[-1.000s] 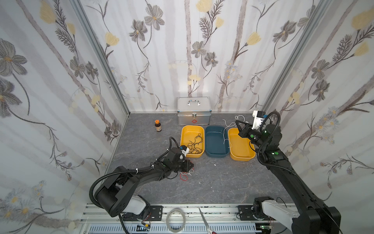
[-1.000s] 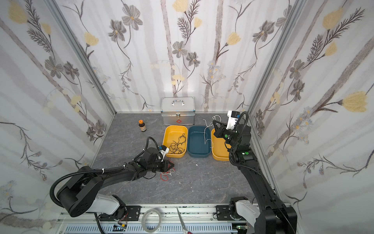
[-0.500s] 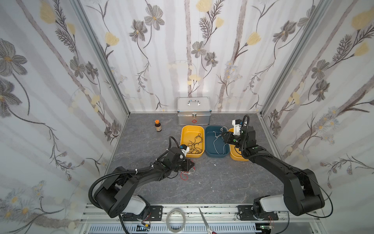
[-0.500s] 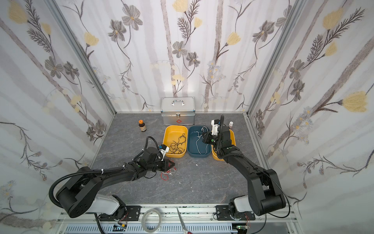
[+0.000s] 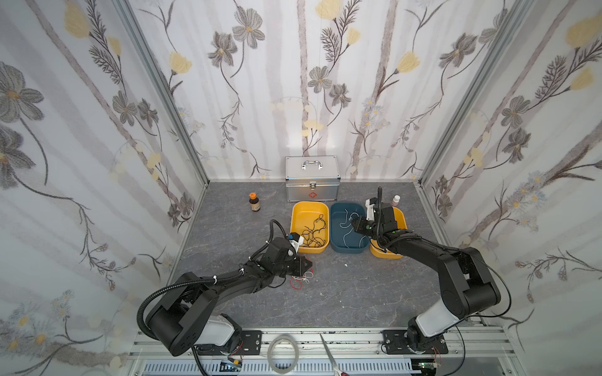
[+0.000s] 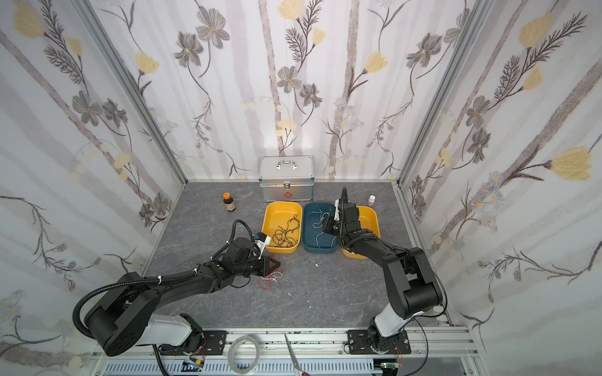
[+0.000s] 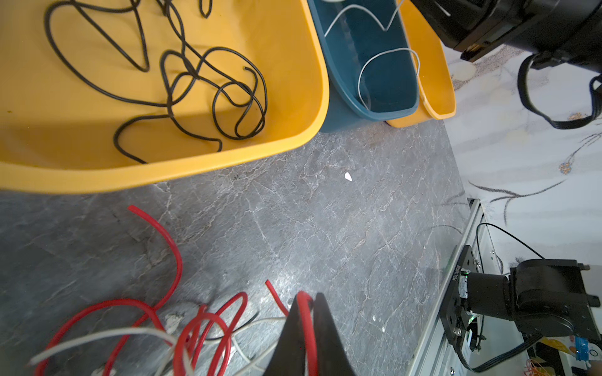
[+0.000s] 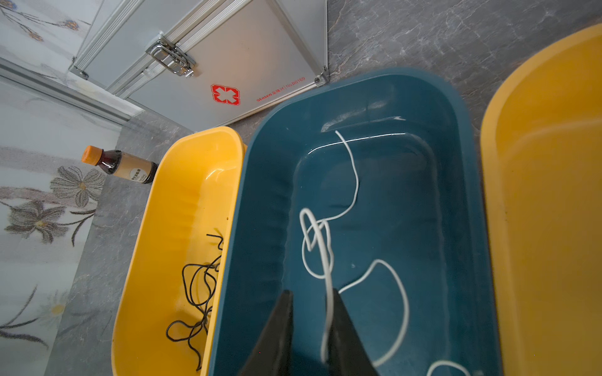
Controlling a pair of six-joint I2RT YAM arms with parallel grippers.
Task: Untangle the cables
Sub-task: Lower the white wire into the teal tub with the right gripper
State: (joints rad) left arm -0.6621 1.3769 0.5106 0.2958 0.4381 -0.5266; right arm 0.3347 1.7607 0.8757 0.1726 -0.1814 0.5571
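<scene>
Pinching the red cable (image 7: 179, 263), the left claw (image 7: 308, 298) is risking dragging the white cable (image 7: 97, 335) tangled beside it; the right claw (image 8: 312, 294) is hanging spread.

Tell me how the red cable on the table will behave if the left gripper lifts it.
Likely floppy: the red cable lies in loose curls, so it should sag from the left gripper, which is pinching it. Probably light, being so thin. It may drag the white cable along, since their loops overlap on the table.
</scene>
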